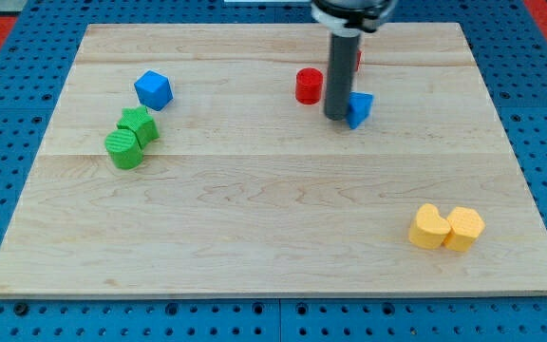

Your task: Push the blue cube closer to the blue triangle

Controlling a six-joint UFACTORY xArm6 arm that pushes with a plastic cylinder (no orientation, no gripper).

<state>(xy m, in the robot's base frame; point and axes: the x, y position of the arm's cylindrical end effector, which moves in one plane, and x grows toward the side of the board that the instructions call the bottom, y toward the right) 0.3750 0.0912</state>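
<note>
Our blue cube (153, 90) sits toward the view's upper left on the wooden board (273, 247), resting on the surface with nothing touching it. Well apart from it, over toward the view's upper middle, lies the blue triangle (360, 108). Our rod comes down from the view's top, and my tip (336, 117) moves on the board right against the triangle's left side, seemingly touching it. We carry no gripper at all, only this straight dark rod, so nothing is grasped or clamped; the tip is moving beside the triangle.

Just left of the rod is a red cylinder (309, 85), close to it but with a small gap. A second red block (357, 59) peeks out behind the rod, mostly hidden, so we cannot tell its shape.

Below the blue cube, two green blocks (129, 140) sit pressed together. Down at the view's lower right, two yellow blocks (445, 228) lie side by side, touching.
</note>
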